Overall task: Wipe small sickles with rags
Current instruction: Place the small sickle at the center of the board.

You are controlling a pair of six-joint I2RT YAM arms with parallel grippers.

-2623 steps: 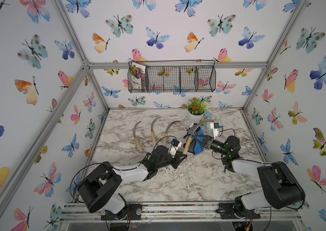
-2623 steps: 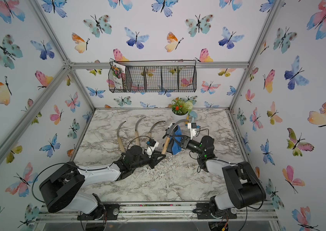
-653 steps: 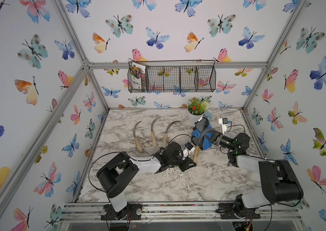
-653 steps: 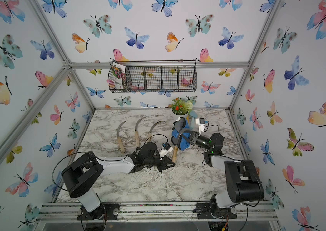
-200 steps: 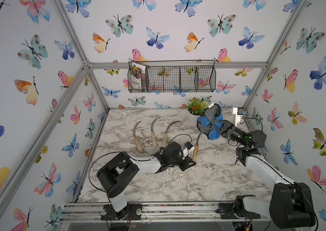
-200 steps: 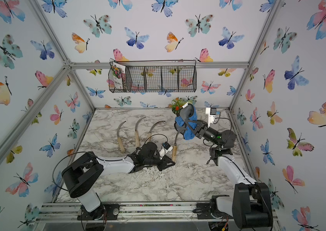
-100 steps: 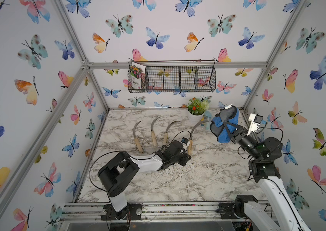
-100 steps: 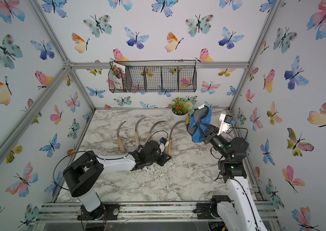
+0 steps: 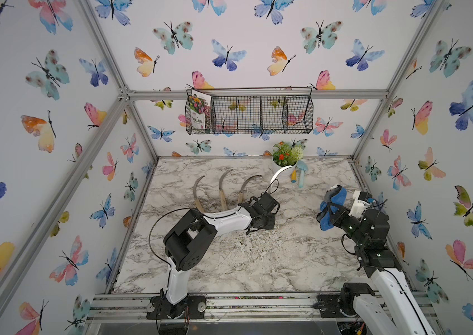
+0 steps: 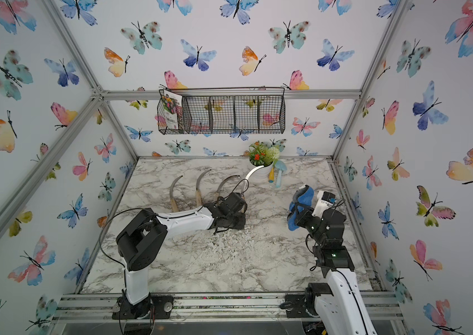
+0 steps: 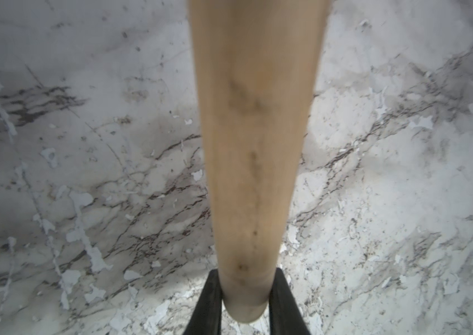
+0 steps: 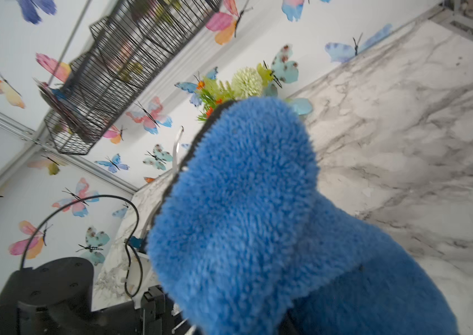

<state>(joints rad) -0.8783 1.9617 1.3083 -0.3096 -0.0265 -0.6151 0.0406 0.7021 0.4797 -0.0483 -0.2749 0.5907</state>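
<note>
Clamping the left fingers (image 11: pixel 205 307) tight on the wooden handle end of one small sickle (image 11: pixel 252 145), blade poking toward the potted plant (image 9: pixel 286 153). Pinching the blue rag (image 12: pixel 244 203) in the closed right fingers (image 9: pixel 336 214), up off the table (image 9: pixel 258 261), well apart from that sickle. Leaving three other sickles (image 9: pixel 223 185) lying side by side on the table.

Bright, even, diffuse light filling enclosure in both top views; only faint soft shadows lying on counter (image 9: pixel 229 261). Wide lens showing frame rails (image 9: pixel 103 43) straight at edges. Sickle (image 11: pixel 255 116) blurring close to left wrist lens; rag (image 12: pixel 244 217) showing sharp, background behind it softening.
</note>
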